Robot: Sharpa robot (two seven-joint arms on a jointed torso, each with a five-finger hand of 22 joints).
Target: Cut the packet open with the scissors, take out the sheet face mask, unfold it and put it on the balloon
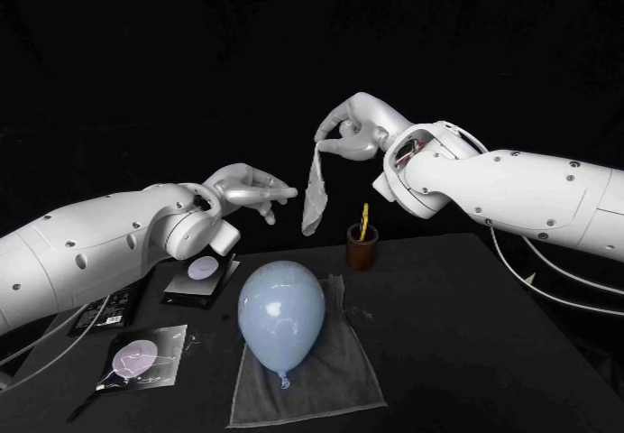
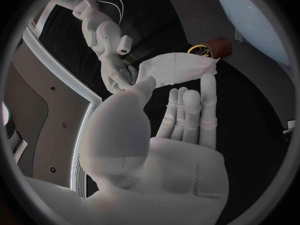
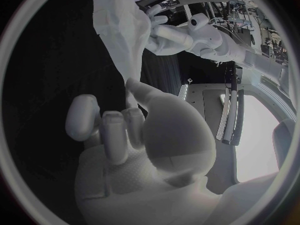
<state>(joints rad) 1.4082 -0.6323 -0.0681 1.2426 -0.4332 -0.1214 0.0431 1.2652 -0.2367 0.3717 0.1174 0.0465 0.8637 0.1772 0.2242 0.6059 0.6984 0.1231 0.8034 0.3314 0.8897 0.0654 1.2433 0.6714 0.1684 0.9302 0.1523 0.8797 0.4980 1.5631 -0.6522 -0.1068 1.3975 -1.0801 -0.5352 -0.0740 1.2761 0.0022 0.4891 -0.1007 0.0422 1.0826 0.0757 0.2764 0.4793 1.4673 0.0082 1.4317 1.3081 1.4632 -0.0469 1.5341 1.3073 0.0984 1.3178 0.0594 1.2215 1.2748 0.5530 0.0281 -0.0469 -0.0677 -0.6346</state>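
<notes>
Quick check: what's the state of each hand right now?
Left hand: open, fingers spread beside the hanging sheet mask, holding nothing.
Right hand: holding the sheet mask by its top end.

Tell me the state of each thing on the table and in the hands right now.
Sheet mask: folded, hanging from right hand.
Left hand: fingers apart, holding nothing.
Balloon: inflated, lying on towel.
Scissors: upright in cup.
Nearer packet: flat on table.
</notes>
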